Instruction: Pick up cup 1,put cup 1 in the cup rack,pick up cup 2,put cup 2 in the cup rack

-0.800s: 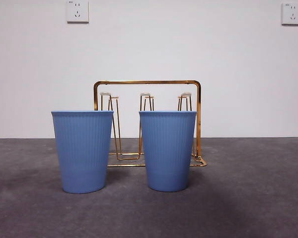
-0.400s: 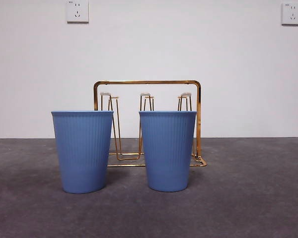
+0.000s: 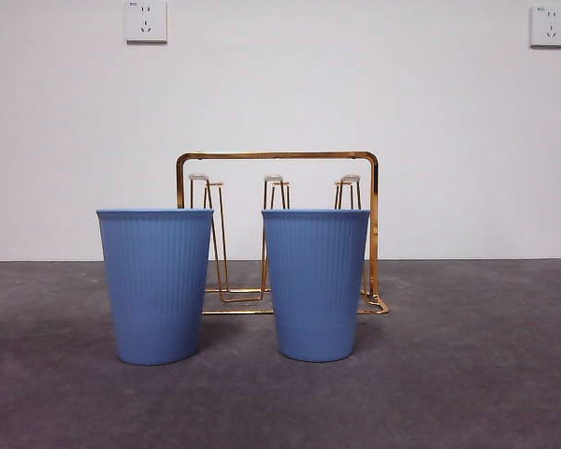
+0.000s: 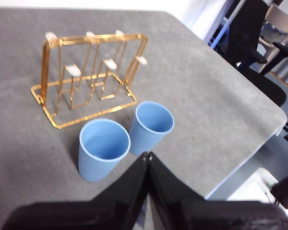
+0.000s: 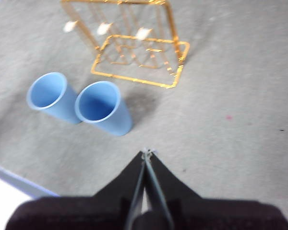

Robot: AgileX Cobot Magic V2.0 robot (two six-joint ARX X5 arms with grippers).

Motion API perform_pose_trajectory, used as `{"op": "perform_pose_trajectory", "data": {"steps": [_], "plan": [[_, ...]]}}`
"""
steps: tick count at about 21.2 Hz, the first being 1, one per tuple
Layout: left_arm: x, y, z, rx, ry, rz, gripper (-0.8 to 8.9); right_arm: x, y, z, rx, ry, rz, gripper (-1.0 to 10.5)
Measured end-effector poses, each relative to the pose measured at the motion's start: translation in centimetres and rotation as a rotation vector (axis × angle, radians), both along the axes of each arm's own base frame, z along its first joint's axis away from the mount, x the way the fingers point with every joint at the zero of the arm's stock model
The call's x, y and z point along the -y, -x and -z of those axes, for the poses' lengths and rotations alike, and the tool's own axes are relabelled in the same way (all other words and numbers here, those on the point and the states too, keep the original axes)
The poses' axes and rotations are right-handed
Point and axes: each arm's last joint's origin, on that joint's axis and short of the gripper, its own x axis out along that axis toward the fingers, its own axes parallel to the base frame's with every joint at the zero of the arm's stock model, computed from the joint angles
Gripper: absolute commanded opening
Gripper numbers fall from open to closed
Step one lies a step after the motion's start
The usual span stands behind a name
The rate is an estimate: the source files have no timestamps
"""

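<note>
Nothing has moved since the earlier frames: both blue cups stand upright on the grey table (image 3: 486,374), the cup rack (image 3: 277,156) just behind them. Both arms wait high, out of the front view. Ahead of and below the left gripper (image 4: 147,155), pressed together, sits the left cup (image 3: 155,285); the right cup (image 3: 315,283) lies ahead of the right gripper (image 5: 146,153), likewise closed. Neither arm looks clearly nearer. Cups hide the rack's lower pegs.
</note>
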Motion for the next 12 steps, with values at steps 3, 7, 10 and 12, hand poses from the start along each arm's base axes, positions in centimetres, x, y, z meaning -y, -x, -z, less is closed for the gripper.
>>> {"op": "perform_pose_trajectory", "data": {"steps": [3,7,10,12], "plan": [[0.1,-0.3,0.1,-0.018,0.005,0.024,1.12,-0.1,0.1,-0.1,0.005,-0.019,-0.027,0.3],[0.3,-0.8,0.1,-0.044,0.044,0.076,6.37,-0.4,-0.3,0.0,-0.001,-0.033,-0.065,5.5],[0.4,-1.3,0.1,-0.065,0.056,0.095,6.36,-1.1,-1.7,0.3,-0.042,-0.057,-0.126,5.6],[0.5,-1.7,0.1,-0.071,0.079,0.129,6.35,-1.7,-2.9,0.8,-0.093,-0.062,-0.164,5.6]]}}
